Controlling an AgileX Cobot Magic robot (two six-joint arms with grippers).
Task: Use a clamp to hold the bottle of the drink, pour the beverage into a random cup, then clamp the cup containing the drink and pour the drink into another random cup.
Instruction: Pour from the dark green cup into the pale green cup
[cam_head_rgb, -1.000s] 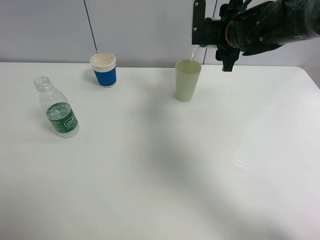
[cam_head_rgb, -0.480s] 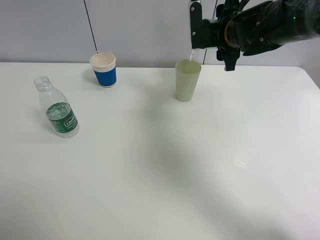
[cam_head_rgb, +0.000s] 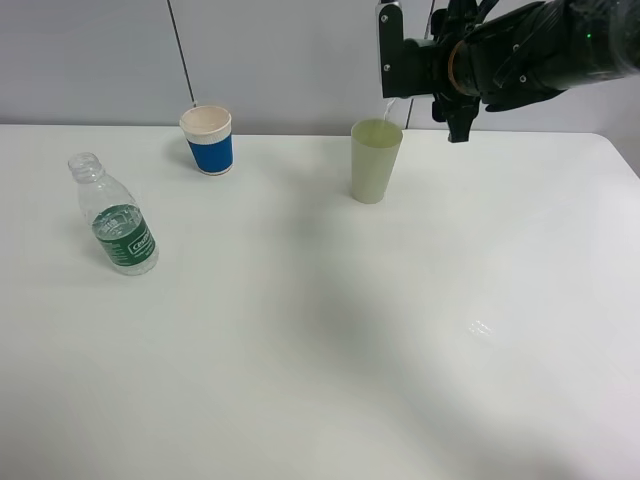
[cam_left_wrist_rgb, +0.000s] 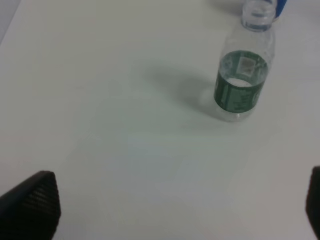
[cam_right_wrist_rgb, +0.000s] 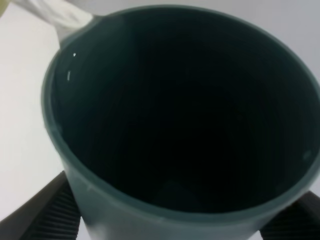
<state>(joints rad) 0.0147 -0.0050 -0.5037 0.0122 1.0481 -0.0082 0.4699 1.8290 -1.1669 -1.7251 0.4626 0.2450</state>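
My right gripper is shut on a dark teal cup, which it holds tipped on its side above a pale green cup at the back of the table. The right wrist view looks into the dark cup, and a pale stream runs off its rim; ribbed fingers flank it. A clear bottle with a green label stands uncapped at the left. In the left wrist view the bottle is upright, and my left gripper hangs open, well short of it.
A blue and white paper cup stands at the back left, behind the bottle. A thin dark cable runs down the wall behind it. The white table's right edge lies close to the right arm.
The dark cup has tipped a little further and shifted slightly left over the green cup. The poured stream has thinned. Bottle and paper cup have not moved.
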